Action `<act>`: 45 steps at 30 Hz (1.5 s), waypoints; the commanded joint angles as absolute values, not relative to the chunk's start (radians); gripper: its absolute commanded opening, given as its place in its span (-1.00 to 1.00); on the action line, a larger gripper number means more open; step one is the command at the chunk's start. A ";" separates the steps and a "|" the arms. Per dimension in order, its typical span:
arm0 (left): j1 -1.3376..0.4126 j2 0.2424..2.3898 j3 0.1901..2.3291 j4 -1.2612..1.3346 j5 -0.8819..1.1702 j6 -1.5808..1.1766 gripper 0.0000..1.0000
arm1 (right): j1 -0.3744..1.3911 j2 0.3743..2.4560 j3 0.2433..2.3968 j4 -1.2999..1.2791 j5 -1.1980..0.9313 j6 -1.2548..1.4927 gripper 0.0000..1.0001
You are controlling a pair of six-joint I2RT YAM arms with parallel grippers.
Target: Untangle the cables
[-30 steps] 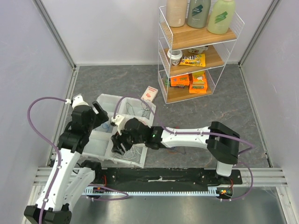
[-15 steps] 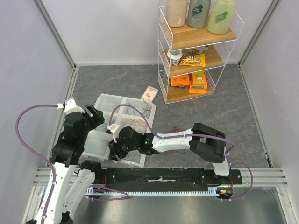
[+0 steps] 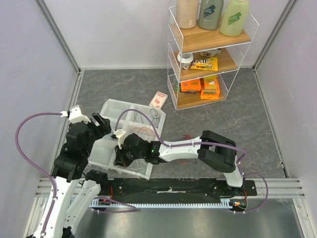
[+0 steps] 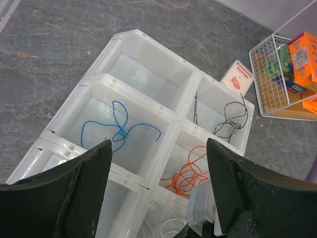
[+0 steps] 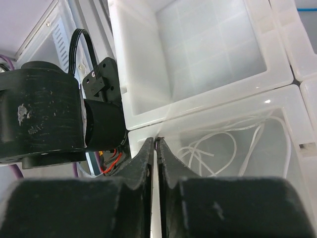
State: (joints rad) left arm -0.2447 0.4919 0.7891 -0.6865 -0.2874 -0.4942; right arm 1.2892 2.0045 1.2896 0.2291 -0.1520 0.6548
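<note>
Pincer right (image 5: 156, 141): clenched, white cable (image 5: 205, 147) just beside | pincer left (image 4: 158, 147): released, blue cable (image 4: 119, 132) below

white divided tray (image 3: 113, 105), wire shelf rack (image 3: 198, 38), sponge packet (image 3: 158, 99), bottles (image 3: 210, 14)

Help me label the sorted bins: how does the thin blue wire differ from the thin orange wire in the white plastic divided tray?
The thin blue wire lies in a few wide, open loops; the thin orange wire is bunched in tighter, overlapping loops. In the left wrist view, blue's compartment is left of orange's. Both are thin, each alone in its own compartment of the white plastic divided tray.
</note>
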 commanded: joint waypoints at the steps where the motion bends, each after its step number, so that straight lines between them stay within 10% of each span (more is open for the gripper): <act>1: -0.262 0.476 0.813 -0.684 -0.318 -0.445 0.65 | 1.290 1.970 1.284 0.230 -0.092 0.660 -0.94; 24: -0.374 0.505 0.790 -0.638 -0.261 -0.413 0.64 | 1.293 1.870 1.235 -0.078 0.029 0.583 -0.99; 35: -0.373 0.537 0.776 -0.545 0.042 -0.431 0.72 | 1.263 1.564 1.169 -0.210 0.106 0.551 0.27; 45: -0.408 0.843 0.721 -0.221 0.555 -0.575 0.49 | 0.939 1.074 0.680 -0.334 0.259 0.747 0.27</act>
State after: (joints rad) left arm -0.3714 0.7067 0.7567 -0.4221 0.2676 -0.4759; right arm 1.0134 1.1622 0.7963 -0.2577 0.2031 0.6735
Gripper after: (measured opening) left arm 0.782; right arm 0.646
